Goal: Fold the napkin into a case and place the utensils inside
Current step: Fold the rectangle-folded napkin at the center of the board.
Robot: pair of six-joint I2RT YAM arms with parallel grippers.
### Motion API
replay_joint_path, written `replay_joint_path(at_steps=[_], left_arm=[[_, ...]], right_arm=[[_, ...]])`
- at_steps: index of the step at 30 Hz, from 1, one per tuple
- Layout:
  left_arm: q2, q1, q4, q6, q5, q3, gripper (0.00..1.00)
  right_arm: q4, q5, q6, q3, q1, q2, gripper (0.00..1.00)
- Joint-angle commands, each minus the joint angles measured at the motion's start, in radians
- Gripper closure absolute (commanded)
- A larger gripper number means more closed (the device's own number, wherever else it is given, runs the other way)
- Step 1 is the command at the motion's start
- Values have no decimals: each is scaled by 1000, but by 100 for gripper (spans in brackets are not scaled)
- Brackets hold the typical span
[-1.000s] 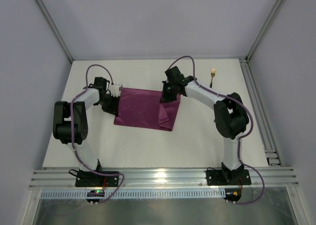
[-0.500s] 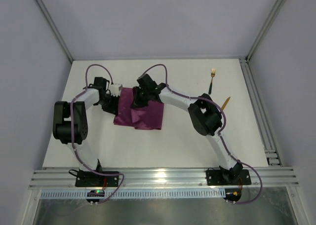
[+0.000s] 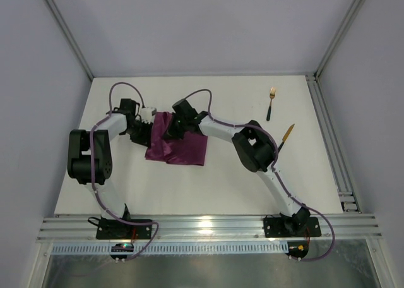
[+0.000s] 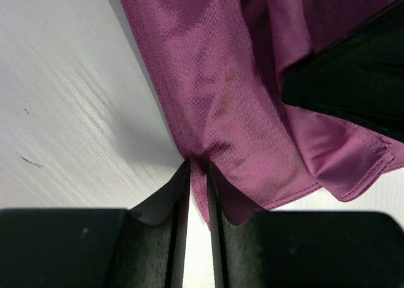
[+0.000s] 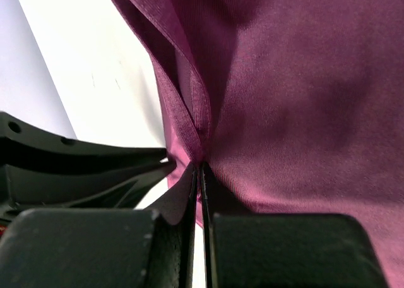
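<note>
Bench [image 3: 126, 187]: white, matt, with faint streaks and a few small dark scratches in the left wrist view. Grey walls and metal rails enclose it.

Napkin [image 3: 183, 150]: lies left of centre on the bench, mostly to the right of the two tools. It is doubled over into an uneven, roughly oblong heap with loose folds along its left side. The cloth is magenta-purple, plain and finely woven, with a slight sheen. A stitched hem shows at one corner in the left wrist view, and the same view shows a few faint dark smudges on the fabric.

Left tool [image 4: 197, 168]: the black fingers stand almost together, pinching a thin edge of the napkin low on the bench.

Right tool [image 5: 199, 165]: the fingers are pressed together on a raised pleat of the napkin, and the cloth fans out from the pinch. The two tools sit just beside each other at the napkin's left end, and each shows as a black shape in the other's wrist view.

Obstruction: the right arm [image 3: 252, 148] reaches across the middle of the bench, over the napkin's upper edge.

Fork [image 3: 271, 103]: gold head and dark slim handle, lying flat near the far right, well apart from the napkin.

Knife [image 3: 288, 132]: gold blade, lying at a slant nearer than the fork. Its handle end is partly hidden behind the right arm's elbow.
</note>
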Motion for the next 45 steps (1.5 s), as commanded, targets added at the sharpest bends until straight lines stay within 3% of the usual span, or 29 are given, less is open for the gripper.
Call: replay_joint_path(at_steps=[1,18,19,24,32,36,40,45], left_arm=[[35,2,22,2,2,-23,82],[35,2,20,6,5,-17,82],[35,2,19,5,3,-12,81],[18,5,3,16,-8,-1,78],[-65,26,-32,25,-15,31,73],[-117,28,-60,26,9,37,69],[-158,28,-92,10,41,60,63],[-166,-12,-100,-18,19,104,55]], right_arm=[[68,8,63,77,3,9,96],[87,71,138,80,4,40,95],[88,62,146,81,4,44,93],[82,36,106,91,4,23,58],[-14,62,-142,-30,3,-221,48],[-30,33,-251,-211,-52,-376,48],[-44,-13,-314,-381,-187,-488,48],[-41,-40,-337,-414,-324,-468,49]])
